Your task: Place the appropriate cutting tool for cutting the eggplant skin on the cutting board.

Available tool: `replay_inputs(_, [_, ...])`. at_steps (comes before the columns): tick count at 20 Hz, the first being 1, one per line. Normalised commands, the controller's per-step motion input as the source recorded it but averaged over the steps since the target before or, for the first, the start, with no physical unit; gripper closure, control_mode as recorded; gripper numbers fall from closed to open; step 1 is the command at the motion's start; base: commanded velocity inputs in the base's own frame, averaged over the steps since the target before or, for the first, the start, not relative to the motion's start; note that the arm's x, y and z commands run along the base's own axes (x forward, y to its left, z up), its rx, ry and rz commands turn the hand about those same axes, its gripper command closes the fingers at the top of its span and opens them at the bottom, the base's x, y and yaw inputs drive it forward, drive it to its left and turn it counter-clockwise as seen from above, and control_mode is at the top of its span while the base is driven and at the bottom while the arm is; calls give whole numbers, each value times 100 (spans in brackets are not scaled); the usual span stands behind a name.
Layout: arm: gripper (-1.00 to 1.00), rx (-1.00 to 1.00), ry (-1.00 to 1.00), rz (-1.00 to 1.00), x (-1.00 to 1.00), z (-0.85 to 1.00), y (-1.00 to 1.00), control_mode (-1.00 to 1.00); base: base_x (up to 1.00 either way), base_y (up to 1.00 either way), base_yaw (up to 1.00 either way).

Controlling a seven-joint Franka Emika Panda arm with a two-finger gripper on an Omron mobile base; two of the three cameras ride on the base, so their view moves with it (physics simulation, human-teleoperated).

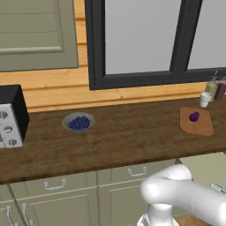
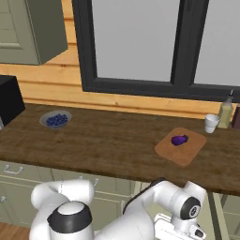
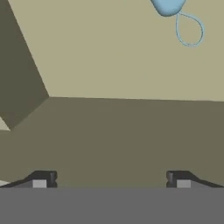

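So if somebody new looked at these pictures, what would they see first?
Probably the little purple eggplant, sitting alone on the light wooden cutting board at the right end of the dark countertop. Next, the bowl of blueberries further left, near the black toaster oven. In the hand view the claw is open, with a light blue tool peeking in at the top.

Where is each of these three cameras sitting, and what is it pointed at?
Left base view: behind the arm's left, facing the counter; white arm at lower right.
Right base view: behind its right, same counter; arm at bottom.
Hand view: on the hand, facing an olive drawer interior with a light-blue tool; open pincer tips at bottom.
Both base views share board, eggplant, berries.
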Motion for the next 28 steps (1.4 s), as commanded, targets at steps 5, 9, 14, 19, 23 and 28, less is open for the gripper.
replay_inputs(5, [-100,0,-11,4,42,17,0,-100,0,0,0])
replay_inputs(9, [-100,0,-17,13,51,0,0,-100,0,0,0])
replay_inputs(14, [-100,0,-22,16,42,0,0,-100,0,0,0])
replay_inputs(19, [-100,0,-12,17,15,-30,0,-100,0,0,0])
replay_inputs(23, [-100,0,-9,14,0,-39,3,-100,0,0,0])
replay_inputs(28, [-100,0,-7,10,20,-24,0,-100,0,0,0])
